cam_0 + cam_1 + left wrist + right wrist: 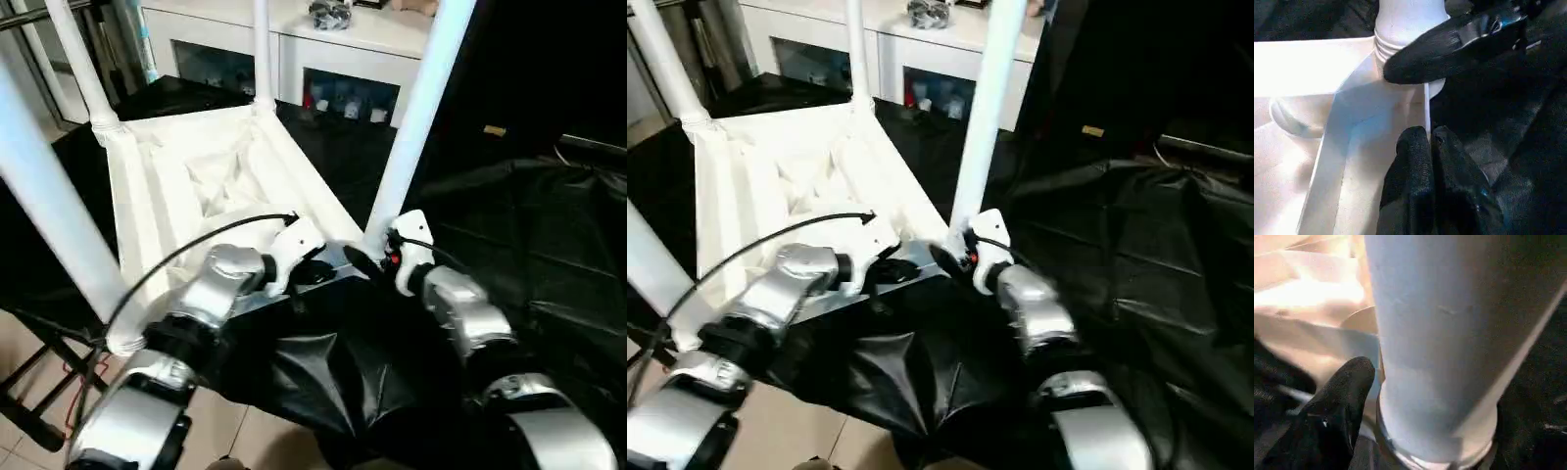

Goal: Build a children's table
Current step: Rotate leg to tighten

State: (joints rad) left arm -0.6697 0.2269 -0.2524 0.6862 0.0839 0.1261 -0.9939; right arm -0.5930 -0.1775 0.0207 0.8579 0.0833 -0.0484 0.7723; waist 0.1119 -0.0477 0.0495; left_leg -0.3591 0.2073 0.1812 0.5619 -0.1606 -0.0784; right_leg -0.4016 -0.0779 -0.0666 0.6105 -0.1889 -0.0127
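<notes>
One tabletop [211, 186] is lying upside down on a black sheet [549, 255], its ribbed underside facing up and its long axis running from the robot's near left away toward the far cabinet [333, 59]. Four white legs are standing up out of its corner sockets: a near-left leg [54, 215], a far-left leg [83, 64], a far-right leg [262, 54] and a near-right leg [416, 117]. All four are pointing upward, their long axes roughly vertical and leaning a little in the head views.

Two grippers are working at the near-right corner. The left gripper [1427, 147] is sitting on the tabletop's near rim; in the left wrist view its two black fingers [1410, 181] are lying pressed together with the thin edge of the rim meeting their tips, so it is probably pinching that edge, though the contact itself is hard to see. The right gripper [377, 262] is reaching in at the base of the near-right leg. In the right wrist view one black finger [1339, 406] is resting just beside the tube's foot, where the leg is entering its socket; that gripper is partly spread, not clamped. A black cable [186, 250] is arching over the left forearm [220, 284].
</notes>
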